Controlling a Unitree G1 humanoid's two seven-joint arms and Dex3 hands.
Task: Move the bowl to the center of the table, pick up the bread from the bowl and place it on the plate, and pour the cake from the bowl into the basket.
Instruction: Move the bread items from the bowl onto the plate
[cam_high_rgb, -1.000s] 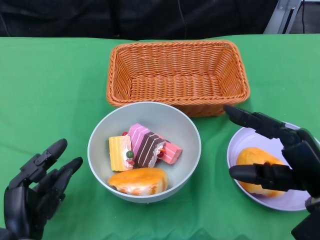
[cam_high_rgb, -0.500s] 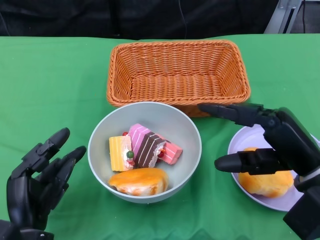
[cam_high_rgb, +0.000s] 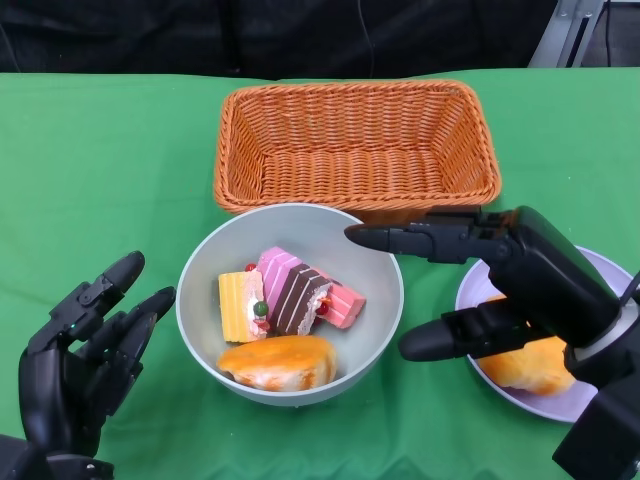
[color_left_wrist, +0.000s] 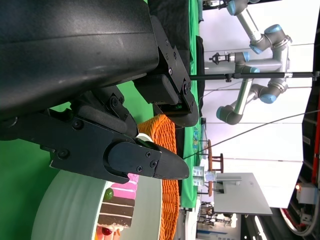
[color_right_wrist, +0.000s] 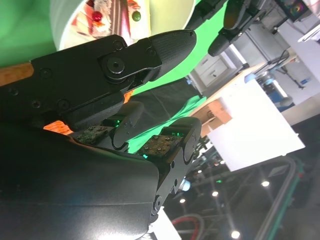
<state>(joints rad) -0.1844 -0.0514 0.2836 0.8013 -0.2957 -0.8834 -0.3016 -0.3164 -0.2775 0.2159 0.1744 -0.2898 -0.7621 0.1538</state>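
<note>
Grey-green round bowl (cam_high_rgb: 372, 262) w/ cake: right hand (cam_high_rgb: 520, 285), fingers apart, empty, should straddle rim & clamp firmly before tipping into woven basket (cam_high_rgb: 355, 146).

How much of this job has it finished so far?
One orange bread roll lies on the lilac plate. The open right hand reaches toward the grey bowl, which holds another orange roll and cake slices. Pouring into the wicker basket remains.
</note>
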